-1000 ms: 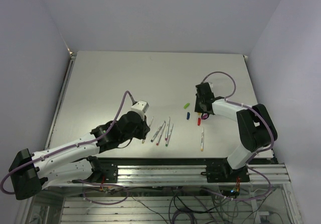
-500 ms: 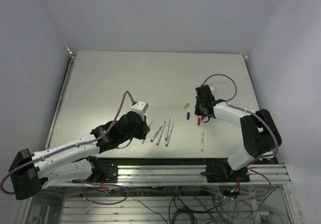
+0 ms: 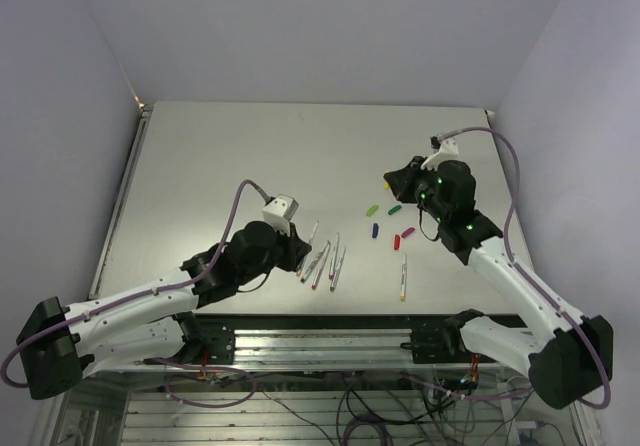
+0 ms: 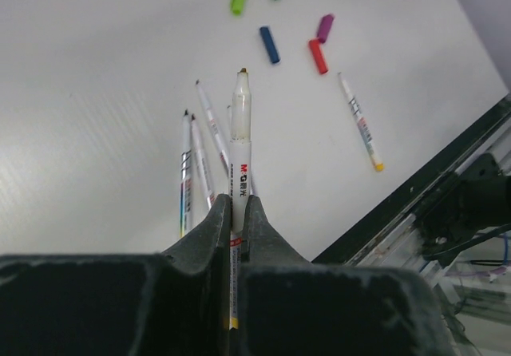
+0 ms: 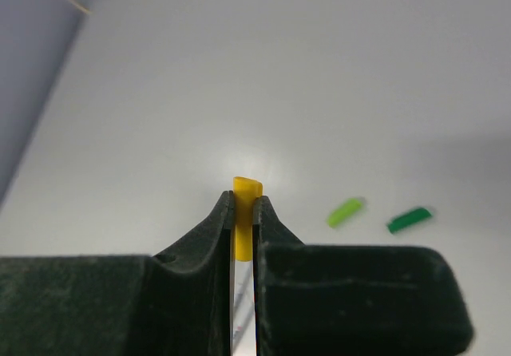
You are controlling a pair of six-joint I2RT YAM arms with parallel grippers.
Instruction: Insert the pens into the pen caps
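The left gripper [image 4: 237, 203] is pinching 1 pen [image 4: 240, 124] low on its barrel, so most of the pen is sticking out toward 12 o'clock in the wrist view, tip forward. The right gripper [image 5: 243, 204] is squeezing the yellow cap [image 5: 247, 187] between its fingers, with the cap's end sticking out. From above, the 2 grippers are sitting well apart, the right one at 2 o'clock from the left.

On the table [image 3: 220, 156], 5 caps are lying loose: light green [image 3: 371, 209], dark green [image 3: 394, 208], blue [image 3: 375, 231], red [image 3: 397, 241] and magenta [image 3: 408, 233]. A bunch of pens [image 3: 322, 263] is lying at 9 o'clock of them, and a lone pen [image 3: 403, 278] at 6 o'clock.

The long overhang is probably the main risk, since a slightly off-axis meeting could pivot the pen in the grip. The cap sits at the fingertips, but I cannot tell which way its mouth is facing. A hard push could also squirt the cap out. A low approach could scatter the loose caps.
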